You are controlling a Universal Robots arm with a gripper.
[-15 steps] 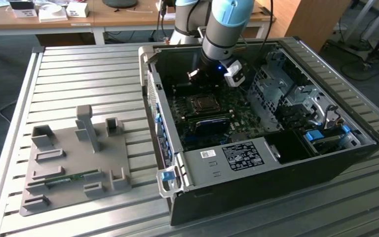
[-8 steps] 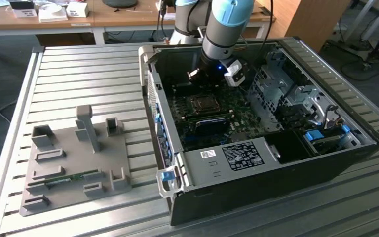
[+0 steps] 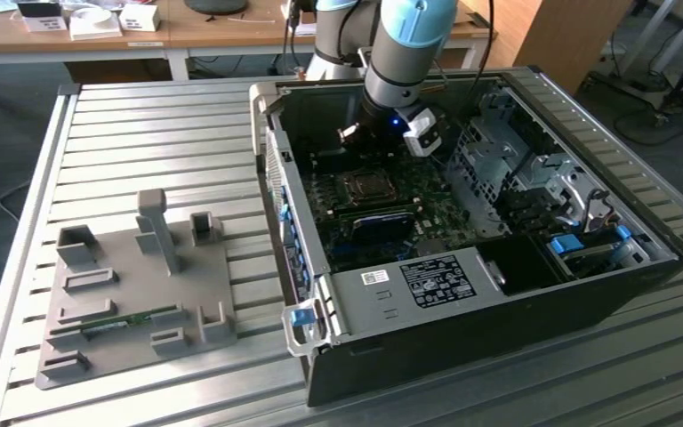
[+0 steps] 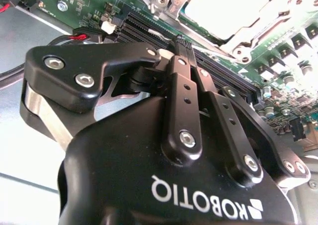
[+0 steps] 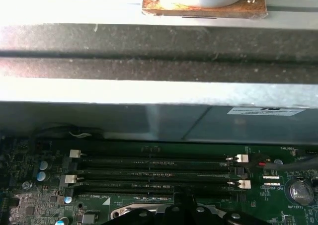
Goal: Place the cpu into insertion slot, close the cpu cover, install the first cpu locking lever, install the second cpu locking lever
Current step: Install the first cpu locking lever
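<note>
Aluminium slats form the desk [image 3: 140, 133], and on it the open black computer case [image 3: 496, 338] lies on its side with the green motherboard [image 3: 437, 213] facing up. The arm reaches down into the case. Its gripper [image 3: 359, 140] hangs low over the board, just beyond the insertion slot [image 3: 365, 187] and close to the case's rear wall.

In the second wrist view the gripper [image 4: 171, 48] has its fingers [image 4: 181, 96] pressed together with nothing visible between them. The tips are right above the long black memory slots [image 5: 154, 173], just beside the socket. The cpu [image 4: 228, 6] sits in the socket, its pale top showing through the window of the cpu cover [image 4: 248, 34], which lies down over it. A thin bright rod [image 4: 198, 36] runs along the socket's near edge. It is probably a locking lever, though glare makes that hard to confirm.

The main danger, as I judge it, is the narrow contact. Closed tips pushing a springy rod can slide off it, and the rod would snap up. The tips could then drive into the memory slots' latches or the small components around the socket. A push made too low would scrape the board. A wide swing could knock the wrist against the case wall.
</note>
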